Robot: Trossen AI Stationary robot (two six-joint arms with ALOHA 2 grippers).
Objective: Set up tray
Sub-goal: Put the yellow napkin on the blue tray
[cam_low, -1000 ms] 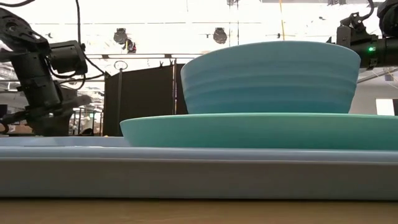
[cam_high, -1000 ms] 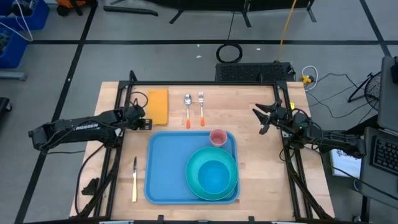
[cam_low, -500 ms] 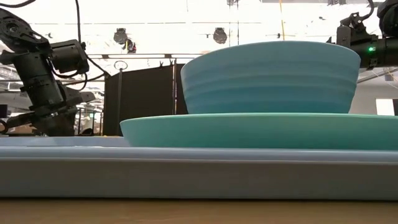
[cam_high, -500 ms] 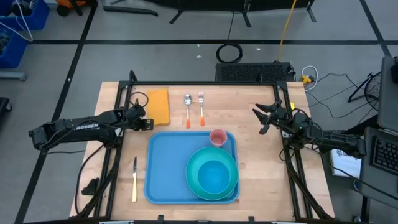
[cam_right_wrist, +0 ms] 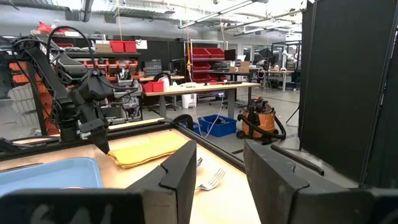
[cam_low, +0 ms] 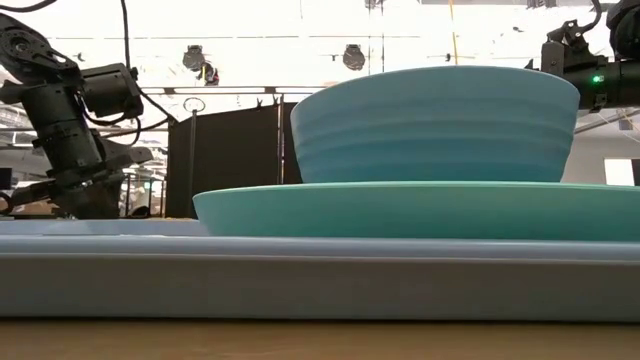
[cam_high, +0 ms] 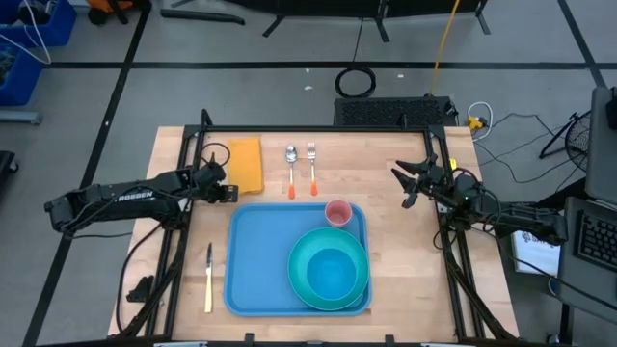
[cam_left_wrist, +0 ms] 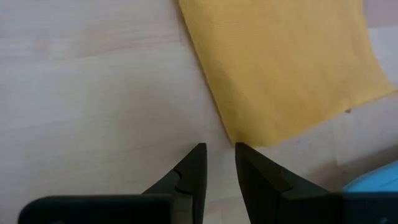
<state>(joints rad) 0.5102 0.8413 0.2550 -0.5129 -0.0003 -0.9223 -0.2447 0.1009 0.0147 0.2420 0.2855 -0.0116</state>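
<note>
High view, tray [cam_high: 258, 265]: light blue, flat on the wooden table [cam_high: 386, 164], at the middle of the near half.
Tray long axis: running left to right across the table, edges square with the table edges.
On the tray: teal plate [cam_high: 301, 273] with blue bowl [cam_high: 334, 274] in the right part, pink cup [cam_high: 337, 212] in the far right corner; left part bare.
Tray left edge: knife [cam_high: 208, 277] just beside it on the wood, lying parallel, apart from the rim.
Tray far edge: spoon [cam_high: 291, 169] and fork [cam_high: 312, 166] beyond it, side by side, orange handles near the rim.
Open room: bare wood right of the tray and along the far right.
Left gripper [cam_left_wrist: 217, 163]: low over the wood at the corner of the yellow cloth [cam_left_wrist: 280, 62], near the tray's far left corner; fingers a narrow gap apart, holding nothing.
Right gripper [cam_right_wrist: 217, 165]: raised above the table's right side, well apart from the tray; fingers spread, empty.
</note>
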